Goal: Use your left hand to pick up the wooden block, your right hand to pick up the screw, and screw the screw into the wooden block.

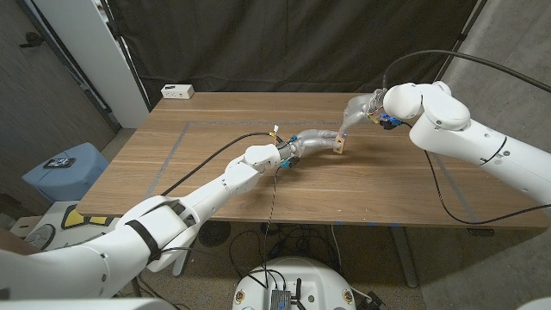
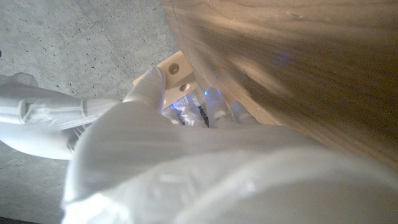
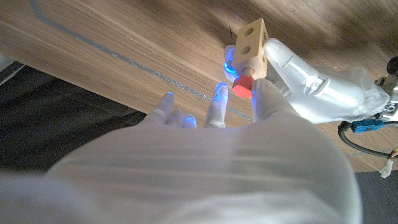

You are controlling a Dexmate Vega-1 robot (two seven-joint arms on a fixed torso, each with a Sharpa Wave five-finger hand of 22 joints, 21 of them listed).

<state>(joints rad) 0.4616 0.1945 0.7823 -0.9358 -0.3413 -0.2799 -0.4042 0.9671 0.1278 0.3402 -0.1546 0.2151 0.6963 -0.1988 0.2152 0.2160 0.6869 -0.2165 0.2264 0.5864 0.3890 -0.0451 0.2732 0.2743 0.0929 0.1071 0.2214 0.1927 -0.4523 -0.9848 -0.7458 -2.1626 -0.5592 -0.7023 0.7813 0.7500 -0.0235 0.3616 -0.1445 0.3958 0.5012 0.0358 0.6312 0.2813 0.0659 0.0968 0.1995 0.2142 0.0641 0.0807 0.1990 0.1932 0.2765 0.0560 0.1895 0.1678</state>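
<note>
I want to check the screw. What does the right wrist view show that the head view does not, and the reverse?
Right wrist view: the red screw at the block, touched by the right hand, and the block's holes. Head view: both arms over the table and a white box on its far edge. Both: the left hand holding the block.

A rectangular wooden table (image 1: pixel 215 172) with visible grain, marked by thin grey tape lines (image 1: pixel 172 155), stands on a grey concrete floor (image 1: pixel 34 120). A black fabric curtain (image 1: pixel 284 43) hangs behind it, with a white panel (image 1: pixel 95 52) leaning at the left. A small white box (image 1: pixel 177 90) sits on the table's far left corner. A pale blue stool (image 1: pixel 65 172) stands beside the table.
</note>
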